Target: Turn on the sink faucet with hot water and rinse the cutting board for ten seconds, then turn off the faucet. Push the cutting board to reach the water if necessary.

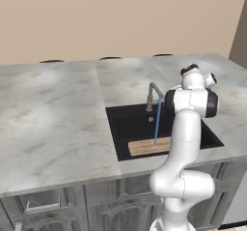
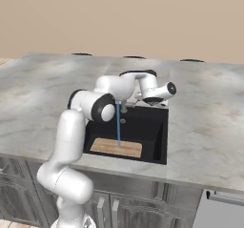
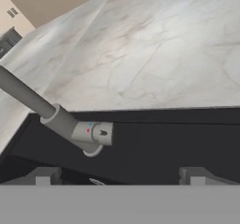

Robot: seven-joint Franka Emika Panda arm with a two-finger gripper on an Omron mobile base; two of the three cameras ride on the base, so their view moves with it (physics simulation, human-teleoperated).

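Water running onto the board in the sink

Water point(image 1: 156, 123) falls in a thin, straight blue line from the tip of the faucet point(image 1: 153, 95) and lands on the cutting board point(image 1: 148, 146), which lies flat on the floor of the sink point(image 1: 126, 123) along its front wall. From the right base camera the stream point(image 2: 118, 124) meets the board point(image 2: 116, 148) near its middle, and the tan board covers roughly the left half of the black basin's point(image 2: 151, 129) front strip. The small grey drain sits behind the board, closer to the tap.

The white arm bends over the basin from the front of the cabinet, its hand up beside the faucet at the back rim. Seen from the hand camera, the gripper point(image 3: 120, 177) stands wide apart with nothing between its two light grey tips, which rise over the dark basin point(image 3: 164, 138). The grey faucet point(image 3: 56, 117) runs slantwise across that picture from the upper left, its short handle stub ending just above and between the tips; I cannot tell whether anything touches it. Grey marble countertop point(image 1: 53, 119) surrounds the sink on all sides, with dark cabinet fronts point(image 1: 48, 206) below.
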